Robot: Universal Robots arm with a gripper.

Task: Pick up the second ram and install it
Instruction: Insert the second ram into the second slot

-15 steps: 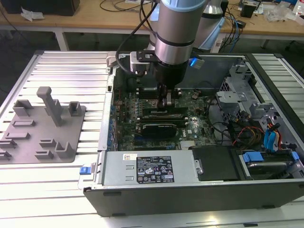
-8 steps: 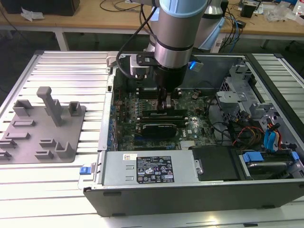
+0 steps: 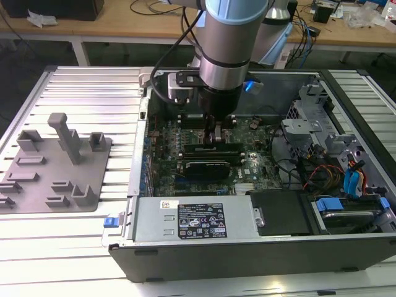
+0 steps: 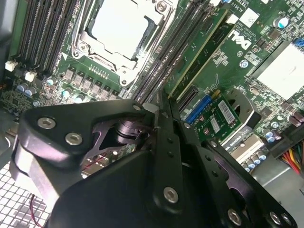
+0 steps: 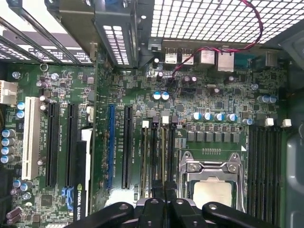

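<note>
Matt black claw (image 4: 160, 99); ribbed metal table (image 3: 86, 93); seemingly plastic tray (image 3: 46, 176)

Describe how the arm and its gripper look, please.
The arm is a silver-grey cylinder with a light blue cap and a black ring below. Black cables loop beside it. The gripper is matte black, made of angular links with silver screws.

Wears a thick silver-grey cylindrical arm (image 3: 226, 43) with a pale blue end cap (image 3: 238, 7) and a black band at the wrist. Trails black cables (image 3: 166, 59) alongside, near a small blue light (image 3: 249, 85). Ends in a matte black gripper (image 4: 162, 105) built of angular linkage plates, studded with round silver screws (image 4: 171, 194).
</note>
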